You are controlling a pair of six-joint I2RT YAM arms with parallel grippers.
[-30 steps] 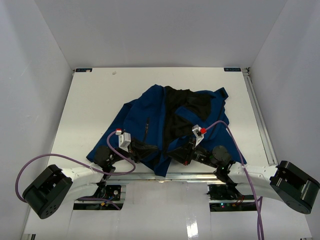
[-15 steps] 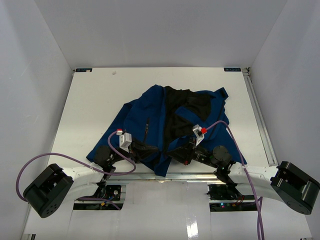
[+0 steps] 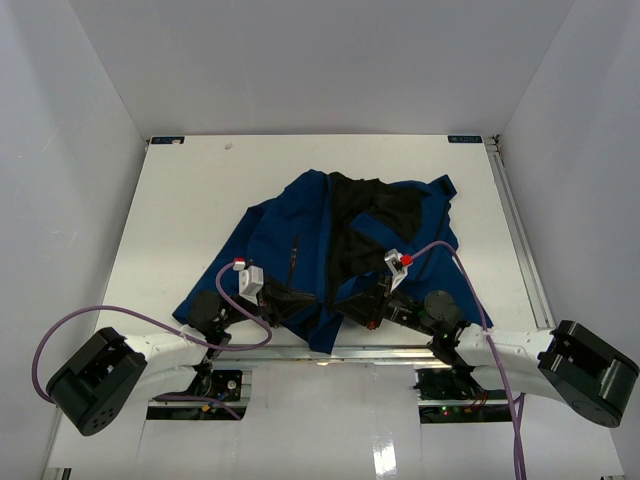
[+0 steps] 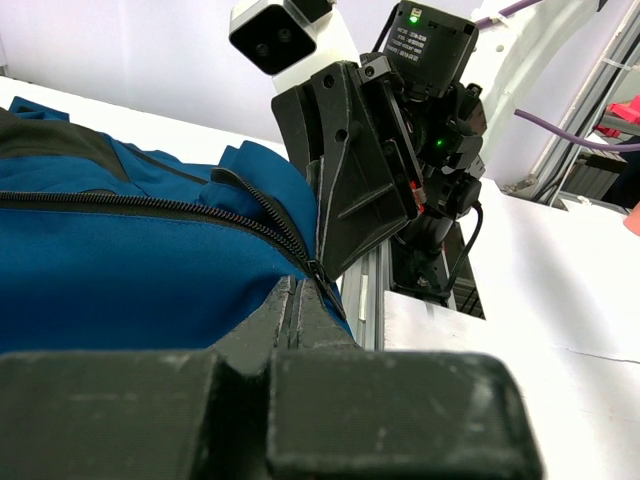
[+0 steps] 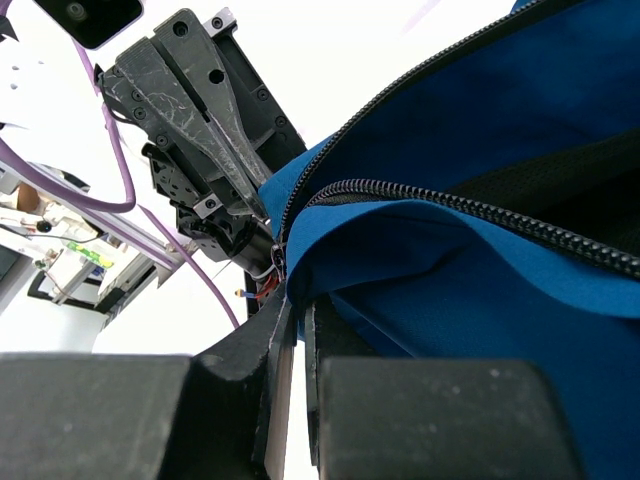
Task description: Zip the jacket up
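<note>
The royal-blue jacket (image 3: 300, 250) lies spread on the white table with its front open and the black lining (image 3: 355, 225) showing. Both grippers meet at its near hem. My left gripper (image 3: 298, 302) is shut, its tips (image 4: 302, 288) pinching the bottom end of one zipper edge (image 4: 150, 205). My right gripper (image 3: 352, 310) is shut on the blue fabric of the other front edge (image 5: 297, 300), beside a row of zipper teeth (image 5: 450, 205). The two grippers face each other, a few centimetres apart. In the right wrist view the left gripper's fingers (image 5: 235, 160) point at the hem corner.
The table's near edge, with a metal rail (image 4: 368, 300), runs just below the hem. A metal rail (image 3: 520, 240) borders the table's right side and white walls enclose it. Purple cables (image 3: 120, 320) loop from both arms.
</note>
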